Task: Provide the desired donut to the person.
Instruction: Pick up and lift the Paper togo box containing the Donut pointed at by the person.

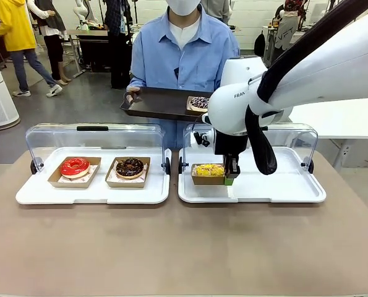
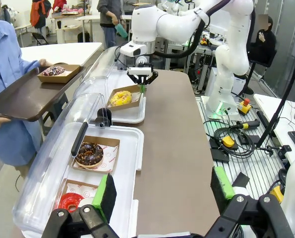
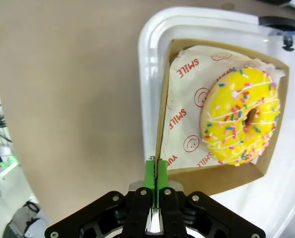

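Note:
A yellow sprinkled donut point(image 1: 208, 169) point(image 3: 241, 116) lies in a brown cardboard tray point(image 3: 163, 104) held above the right white display tray point(image 1: 276, 185). My right gripper point(image 1: 231, 173) point(image 3: 156, 174) is shut on that cardboard tray's side wall, its green pads pressed together over the wall. The same gripper point(image 2: 142, 85) and donut point(image 2: 121, 97) appear farther off in the left wrist view. Across the table, the person point(image 1: 180, 52) in a light blue shirt holds a dark serving tray point(image 1: 156, 102) bearing a purple-sprinkled donut point(image 1: 199, 103). My left gripper point(image 2: 163, 191) is open off to the side of the left case.
The left display tray point(image 1: 91, 193) holds a red glazed donut point(image 1: 75, 167) and a chocolate donut point(image 1: 130, 167), each in a cardboard tray. Clear lids point(image 1: 94, 133) stand raised behind both display trays. Bare brown tabletop point(image 1: 184, 247) stretches along the near side.

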Robot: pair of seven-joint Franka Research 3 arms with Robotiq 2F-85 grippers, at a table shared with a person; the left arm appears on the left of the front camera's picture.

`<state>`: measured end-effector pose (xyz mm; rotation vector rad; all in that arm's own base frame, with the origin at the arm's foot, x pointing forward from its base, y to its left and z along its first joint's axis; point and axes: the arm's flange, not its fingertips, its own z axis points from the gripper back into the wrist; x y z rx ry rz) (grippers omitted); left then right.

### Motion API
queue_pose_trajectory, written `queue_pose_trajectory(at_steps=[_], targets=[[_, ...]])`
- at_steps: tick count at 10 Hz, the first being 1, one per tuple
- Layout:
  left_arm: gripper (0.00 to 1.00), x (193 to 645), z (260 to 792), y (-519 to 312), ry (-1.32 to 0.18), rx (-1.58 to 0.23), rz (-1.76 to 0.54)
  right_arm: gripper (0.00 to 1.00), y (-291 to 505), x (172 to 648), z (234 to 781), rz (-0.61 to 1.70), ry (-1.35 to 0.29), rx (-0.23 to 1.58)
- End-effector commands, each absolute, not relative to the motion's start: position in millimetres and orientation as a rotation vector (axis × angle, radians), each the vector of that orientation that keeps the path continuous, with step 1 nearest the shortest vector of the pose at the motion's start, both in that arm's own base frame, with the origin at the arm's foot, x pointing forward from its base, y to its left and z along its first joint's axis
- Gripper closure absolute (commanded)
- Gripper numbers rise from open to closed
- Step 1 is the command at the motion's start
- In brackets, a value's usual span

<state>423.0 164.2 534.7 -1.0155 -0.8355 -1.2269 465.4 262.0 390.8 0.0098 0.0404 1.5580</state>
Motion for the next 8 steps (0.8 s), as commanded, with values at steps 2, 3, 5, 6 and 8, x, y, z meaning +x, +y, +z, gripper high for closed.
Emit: queue_pose_trajectory(at_steps=[2,3,5,6,8], targets=[[0.0,421.1,536.4,164.7,-0.838,-1.018,-1.23,1.0,275.5,435.3,425.2,1.506,0.112,-0.056],[0.0,421.1,536.4,164.7,-0.838,-1.018,-1.23,1.0,282.3,424.2,440.1,1.509,0.108,-0.061],[0.0,421.1,536.4,164.7,-0.838,-1.018,-1.23,1.0,296.5,399.9,475.0,1.537,0.105,-0.085],[0.0,421.1,536.4,164.7,-0.838,-1.018,-1.23,1.0,300.3,390.3,494.4,1.547,0.082,-0.091],[0.0,421.1,536.4,164.7,-0.838,-1.018,-1.23,1.0,303.0,374.4,527.3,1.556,0.032,-0.114]])
